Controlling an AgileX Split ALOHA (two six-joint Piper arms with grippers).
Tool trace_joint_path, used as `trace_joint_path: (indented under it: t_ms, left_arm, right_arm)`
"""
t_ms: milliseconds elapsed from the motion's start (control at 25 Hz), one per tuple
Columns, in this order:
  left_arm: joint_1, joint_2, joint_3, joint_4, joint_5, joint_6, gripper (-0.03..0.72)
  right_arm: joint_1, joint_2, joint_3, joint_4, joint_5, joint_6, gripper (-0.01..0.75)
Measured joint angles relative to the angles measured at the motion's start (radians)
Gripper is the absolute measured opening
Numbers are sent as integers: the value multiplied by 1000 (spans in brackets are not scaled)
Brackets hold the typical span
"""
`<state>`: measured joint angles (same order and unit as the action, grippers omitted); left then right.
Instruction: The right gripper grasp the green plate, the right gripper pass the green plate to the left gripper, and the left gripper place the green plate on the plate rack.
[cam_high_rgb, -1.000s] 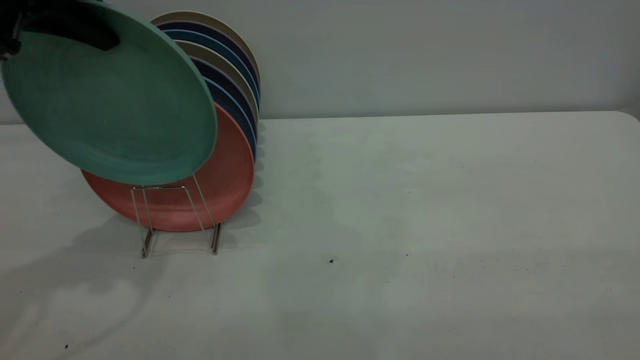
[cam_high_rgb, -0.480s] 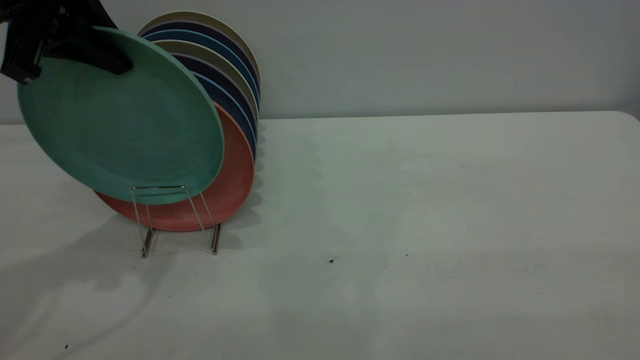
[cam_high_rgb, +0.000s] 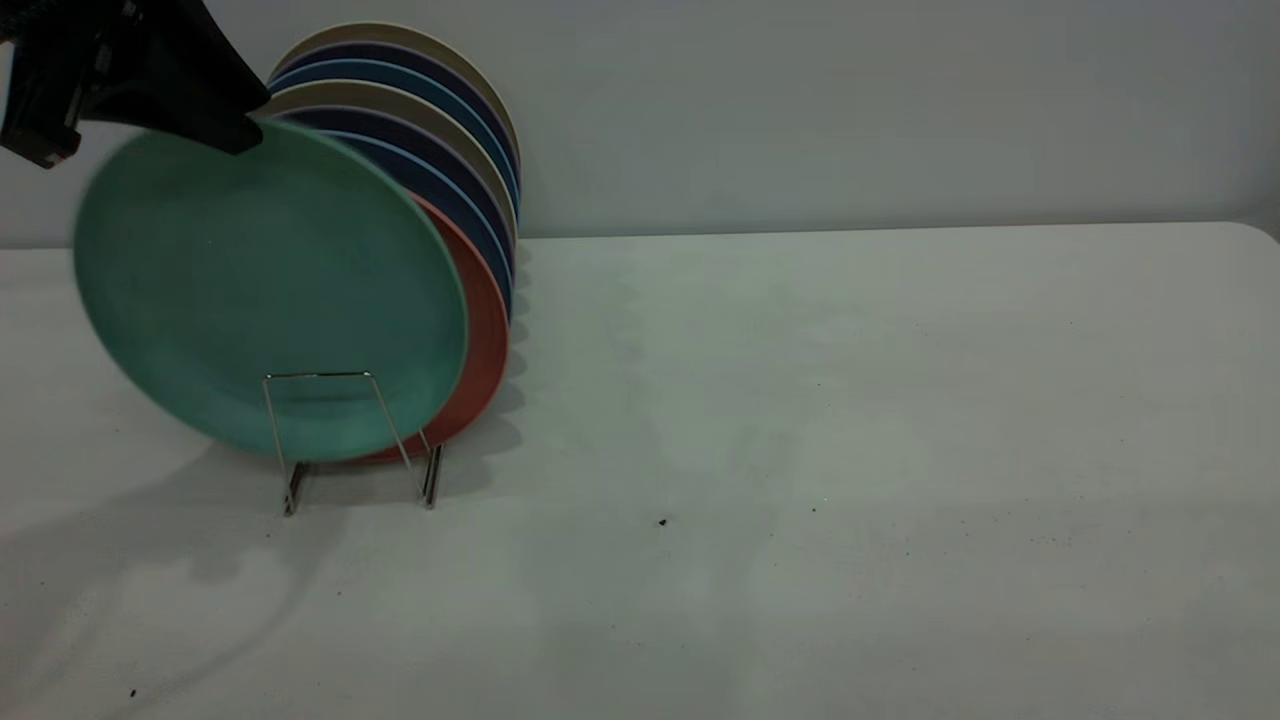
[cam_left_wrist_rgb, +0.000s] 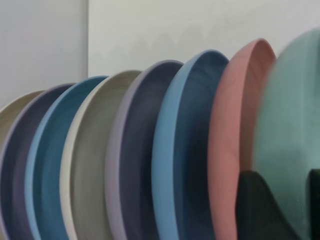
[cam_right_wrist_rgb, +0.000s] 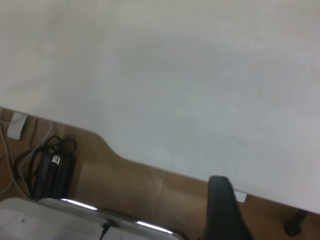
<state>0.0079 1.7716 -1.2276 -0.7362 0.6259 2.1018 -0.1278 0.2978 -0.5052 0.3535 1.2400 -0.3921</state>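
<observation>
One green plate (cam_high_rgb: 270, 290) stands on edge at the near end of the plate rack (cam_high_rgb: 350, 440), foremost in a row of eight.
Its lower edge sits behind the rack's front wire loop, its face toward the near side, tilted so its top leans left. The left gripper (cam_high_rgb: 150, 75) is at the plate's upper left rim; in the left wrist view its dark fingers (cam_left_wrist_rgb: 260, 210) lie on either side of that rim, but whether they clamp it cannot be told. Directly behind stands a salmon-pink plate (cam_high_rgb: 485, 330), then blue, purple and beige plates (cam_high_rgb: 440, 130) toward the far wall. The rack rests at the left of the white table (cam_high_rgb: 850, 420). The right gripper (cam_right_wrist_rgb: 225, 210) hangs off the table edge, one finger visible, open.
</observation>
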Motion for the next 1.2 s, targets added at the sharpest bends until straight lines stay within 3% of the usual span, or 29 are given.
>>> trace_joint_path:
  t_ms: [200, 640, 920, 1200]
  left_arm:
    - [8, 0, 0, 0, 7, 0, 378]
    - [8, -32, -2, 0, 11, -52, 391]
    - [8, -200, -2, 89, 30, -455, 391]
    - [8, -429, -2, 356, 176, -1115, 391]
  right_arm:
    - [0, 0, 0, 0, 0, 0, 494]
    - [0, 0, 0, 0, 0, 0, 494]
    - [39, -38, -1, -64, 0, 36, 494]
    - [48, -96, -1, -167, -36, 106, 494]
